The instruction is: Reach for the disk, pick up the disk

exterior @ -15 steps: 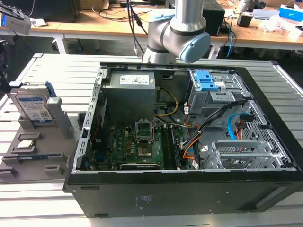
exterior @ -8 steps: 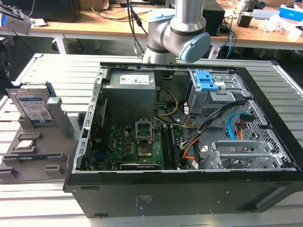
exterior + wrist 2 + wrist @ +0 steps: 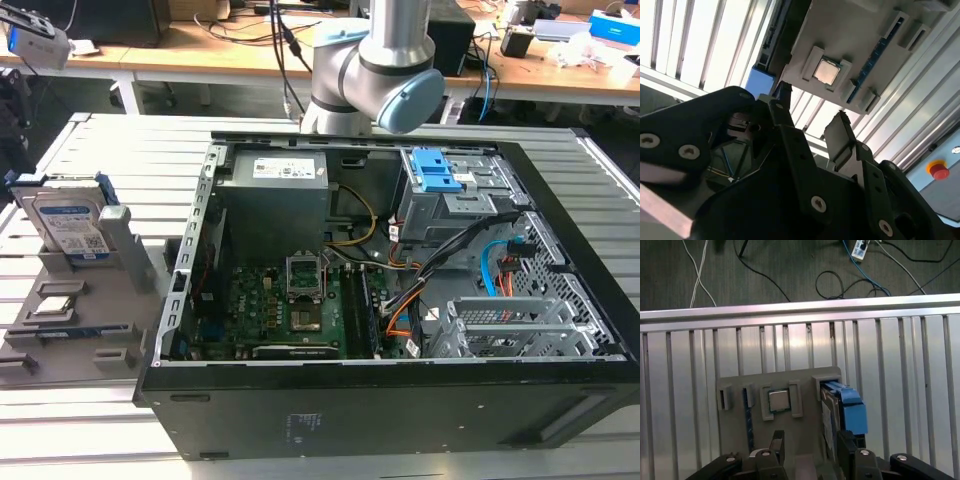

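One flat rectangular silver-grey disk (image 3: 68,222), with a white-and-blue label and a bright blue plastic rail, stands in one grey plastic holder tray (image 3: 120,250) at the exterior view's left. The tray also carries one small square silver chip (image 3: 779,400) and one thin blue strip (image 3: 747,415) set on edge. One open black metal computer case (image 3: 400,420) sits to the tray's right. One silver-and-blue robot arm (image 3: 385,60) rises at the far side. It bears one black gripper (image 3: 810,442) with two fingers (image 3: 777,442). One round red button (image 3: 938,170) appears in the second wrist view.
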`<state>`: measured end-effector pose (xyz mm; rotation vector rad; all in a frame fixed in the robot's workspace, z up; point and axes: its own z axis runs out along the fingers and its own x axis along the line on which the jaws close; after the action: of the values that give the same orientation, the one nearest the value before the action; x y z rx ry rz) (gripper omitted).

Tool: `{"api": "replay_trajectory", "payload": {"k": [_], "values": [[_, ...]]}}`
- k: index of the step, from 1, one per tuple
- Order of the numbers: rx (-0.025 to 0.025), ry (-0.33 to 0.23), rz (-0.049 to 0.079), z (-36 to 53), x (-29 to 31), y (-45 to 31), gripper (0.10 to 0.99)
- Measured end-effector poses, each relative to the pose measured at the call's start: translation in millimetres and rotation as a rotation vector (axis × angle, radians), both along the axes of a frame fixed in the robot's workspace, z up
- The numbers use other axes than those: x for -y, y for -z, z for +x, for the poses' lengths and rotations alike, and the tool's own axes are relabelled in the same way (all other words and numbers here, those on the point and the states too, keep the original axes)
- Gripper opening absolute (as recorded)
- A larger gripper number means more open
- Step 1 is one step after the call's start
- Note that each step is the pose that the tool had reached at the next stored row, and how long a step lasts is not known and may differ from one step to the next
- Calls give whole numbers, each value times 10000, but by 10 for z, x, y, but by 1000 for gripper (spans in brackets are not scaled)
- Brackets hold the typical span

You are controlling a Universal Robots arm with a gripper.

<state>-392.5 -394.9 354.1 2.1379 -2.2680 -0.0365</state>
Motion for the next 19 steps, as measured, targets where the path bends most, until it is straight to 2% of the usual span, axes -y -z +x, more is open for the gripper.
{"api": "replay_trajectory", "payload": {"k": [1,2,5,7,12,19], "values": [[1,0,-4,0,-36,0,541],[-1,1,-15,0,-122,-1,541],[-1,-1,-20,0,-263,-1,541],[0,-10,-19,0,-321,1,541],[0,-364,-20,0,-339,26,541],[0,-687,-20,-31,-340,132,541]]}}
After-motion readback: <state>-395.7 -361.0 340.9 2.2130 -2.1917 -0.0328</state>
